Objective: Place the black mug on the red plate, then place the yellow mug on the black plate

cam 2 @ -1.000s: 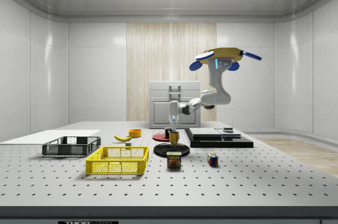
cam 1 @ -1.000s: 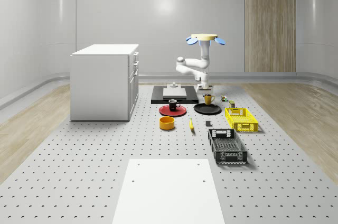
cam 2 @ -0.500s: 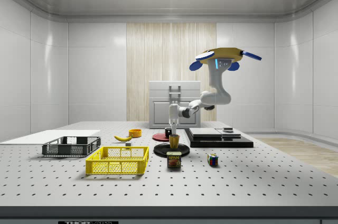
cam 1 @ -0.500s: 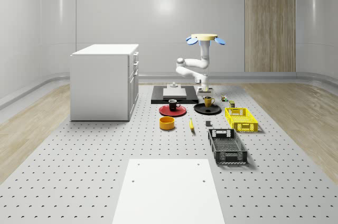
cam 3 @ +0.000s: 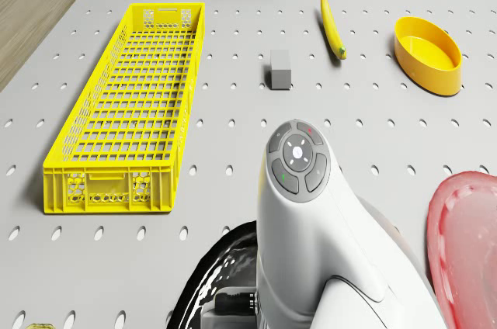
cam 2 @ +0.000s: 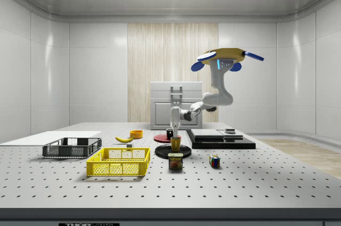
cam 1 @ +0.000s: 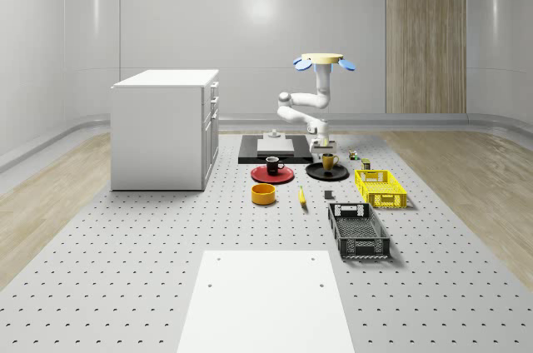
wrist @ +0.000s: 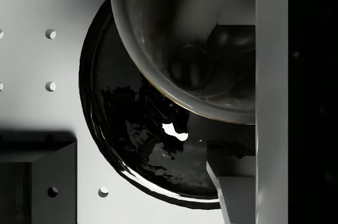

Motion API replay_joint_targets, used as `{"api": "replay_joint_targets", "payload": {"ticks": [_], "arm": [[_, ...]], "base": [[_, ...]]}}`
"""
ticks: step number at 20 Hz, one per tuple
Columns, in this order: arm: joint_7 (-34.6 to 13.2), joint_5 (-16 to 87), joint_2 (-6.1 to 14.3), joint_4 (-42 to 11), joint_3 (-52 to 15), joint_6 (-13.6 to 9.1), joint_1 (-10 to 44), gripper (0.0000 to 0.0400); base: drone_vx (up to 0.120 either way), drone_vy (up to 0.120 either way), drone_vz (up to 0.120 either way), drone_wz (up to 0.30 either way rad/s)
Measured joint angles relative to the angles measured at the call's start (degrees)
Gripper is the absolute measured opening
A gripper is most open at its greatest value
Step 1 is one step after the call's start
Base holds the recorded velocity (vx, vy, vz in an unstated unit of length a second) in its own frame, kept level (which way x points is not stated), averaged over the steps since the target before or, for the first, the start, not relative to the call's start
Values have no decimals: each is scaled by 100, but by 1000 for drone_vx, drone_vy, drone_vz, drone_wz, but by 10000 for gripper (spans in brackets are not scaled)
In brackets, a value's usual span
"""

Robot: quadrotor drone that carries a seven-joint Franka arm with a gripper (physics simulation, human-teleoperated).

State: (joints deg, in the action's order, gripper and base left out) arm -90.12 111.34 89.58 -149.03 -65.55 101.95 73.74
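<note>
Hovering behind the black plate (cam 1: 326, 172), the drone (cam 2: 226, 58) reaches its arm down so the claw (cam 2: 175, 135) sits at the yellow mug (cam 2: 175, 143), which stands on that plate directly beneath it. Whether the fingers grip the rim cannot be told. Beside the claw, the black mug (cam 1: 272, 165) rests on the red plate (cam 1: 271, 175).

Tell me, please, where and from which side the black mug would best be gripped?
Probably by its rim wall, from straight above: the black mug stands upright on the red plate, mouth open, handle toward the whole-scene view's right, so pinch the wall away from it. The gripper hangs over the yellow mug while the drone hovers.
</note>
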Motion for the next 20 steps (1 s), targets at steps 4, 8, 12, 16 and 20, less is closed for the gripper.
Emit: {"api": "replay_joint_targets", "payload": {"ticks": [4,8,12,16,20], "arm": [[12,-126,11,-78,-152,-91,-58,354],[26,-346,36,-194,-405,-224,-140,383],[36,-527,56,-275,-610,-323,-197,394],[39,-621,68,-312,-714,-370,-222,398],[41,-662,76,-326,-758,-386,-231,399]], "base": [[0,0,0,0],[0,0,0,0],[0,0,0,0],[0,0,0,0],[0,0,0,0]]}}
